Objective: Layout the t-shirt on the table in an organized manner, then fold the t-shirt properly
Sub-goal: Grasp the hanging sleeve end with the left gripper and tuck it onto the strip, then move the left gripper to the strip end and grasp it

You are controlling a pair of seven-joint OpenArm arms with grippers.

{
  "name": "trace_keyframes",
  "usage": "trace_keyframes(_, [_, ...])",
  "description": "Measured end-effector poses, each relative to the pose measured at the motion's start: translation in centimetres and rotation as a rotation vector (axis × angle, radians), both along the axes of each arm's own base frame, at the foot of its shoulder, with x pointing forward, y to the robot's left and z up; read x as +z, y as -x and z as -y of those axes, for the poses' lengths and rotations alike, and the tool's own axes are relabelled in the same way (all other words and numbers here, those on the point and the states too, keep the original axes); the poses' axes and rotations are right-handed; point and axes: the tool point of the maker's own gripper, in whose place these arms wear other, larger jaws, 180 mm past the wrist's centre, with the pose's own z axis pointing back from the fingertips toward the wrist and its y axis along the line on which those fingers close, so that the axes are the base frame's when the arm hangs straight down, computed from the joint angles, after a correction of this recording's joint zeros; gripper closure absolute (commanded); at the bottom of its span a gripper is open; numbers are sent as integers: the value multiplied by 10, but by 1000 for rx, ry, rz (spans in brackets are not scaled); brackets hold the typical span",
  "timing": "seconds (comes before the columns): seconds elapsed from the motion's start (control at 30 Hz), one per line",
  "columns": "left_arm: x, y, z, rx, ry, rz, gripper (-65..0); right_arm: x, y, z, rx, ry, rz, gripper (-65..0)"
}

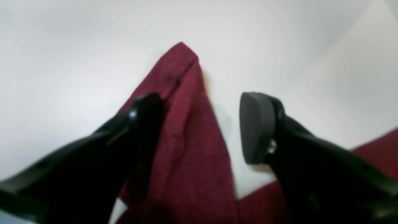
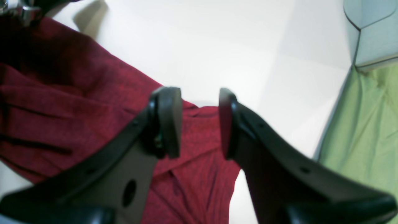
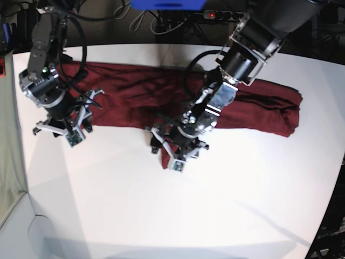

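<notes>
Overhead and wrist views of a dark red t-shirt (image 3: 135, 97) lying as a long, wrinkled band across the far half of the white table (image 3: 178, 216), its near edge uneven and one narrow flap drawn toward the middle of the tabletop. The left gripper (image 1: 202, 127) is low over this flap; its jaws are spread, one finger over the cloth and the other over bare table just beside the flap's edge, and nothing is pinched between them. The right gripper (image 2: 199, 123) hangs over the opposite end of the band, jaws parted with cloth visible beneath the gap; whether the pads touch the fabric cannot be told, but no fold is clamped. A green cloth-like surface (image 2: 363, 124) lies beyond the table edge in the right wrist view. The garment appears light, limp and prone to creasing: it will likely sag and bunch when lifted by a single point and drag rather than slide stiffly. Sound holds are probably the hems and corners, such as the pointed tip of the flap (image 1: 182, 51), taken with both arms well apart so the cloth can be drawn taut and spread flat before folding begins.
</notes>
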Motion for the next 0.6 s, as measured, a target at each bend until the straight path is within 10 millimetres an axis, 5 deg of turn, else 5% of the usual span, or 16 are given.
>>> trace_keyframes(0.27, [-2,0,-3,14,3,-12,0,-3,0,0,1,-5,-6,-211])
trace_keyframes(0.43, [-2,-5,-17,67,27,-27,0,-14,2,2,-5,-8,-41,-211])
trace_keyframes(0.6, [28,-23,-70,250,126,37,0,-13,2,3,-6,-8,-38,-211])
